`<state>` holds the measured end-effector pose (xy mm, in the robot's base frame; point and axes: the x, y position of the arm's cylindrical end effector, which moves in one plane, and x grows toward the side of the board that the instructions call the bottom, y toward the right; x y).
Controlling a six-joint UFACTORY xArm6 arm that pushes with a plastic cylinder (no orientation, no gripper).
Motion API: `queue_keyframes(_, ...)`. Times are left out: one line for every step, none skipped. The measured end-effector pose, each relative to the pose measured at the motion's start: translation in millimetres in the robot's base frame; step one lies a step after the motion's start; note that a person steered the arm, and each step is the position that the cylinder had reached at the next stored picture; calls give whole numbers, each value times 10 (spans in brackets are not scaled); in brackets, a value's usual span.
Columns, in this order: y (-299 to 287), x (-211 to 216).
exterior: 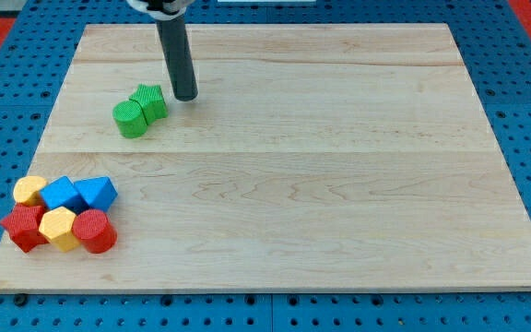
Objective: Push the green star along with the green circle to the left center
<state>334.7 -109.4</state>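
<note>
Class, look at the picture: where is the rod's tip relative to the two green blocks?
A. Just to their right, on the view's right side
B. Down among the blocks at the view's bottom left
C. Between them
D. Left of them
A: my tip stands just right of the green star, which touches the green circle on its left.

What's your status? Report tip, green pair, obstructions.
My tip just right of green star. Star touching green circle, upper left of board. Nothing blocking the way left.
</note>
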Motion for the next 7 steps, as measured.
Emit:
queue_keyframes(-80,-213)
queue_keyframes(-277,-109)
queue_keyframes(-342,213)
queue_keyframes(-363,379)
queue_keyframes(-277,381)
queue_keyframes(-228,186)
queue_keyframes(-330,54)
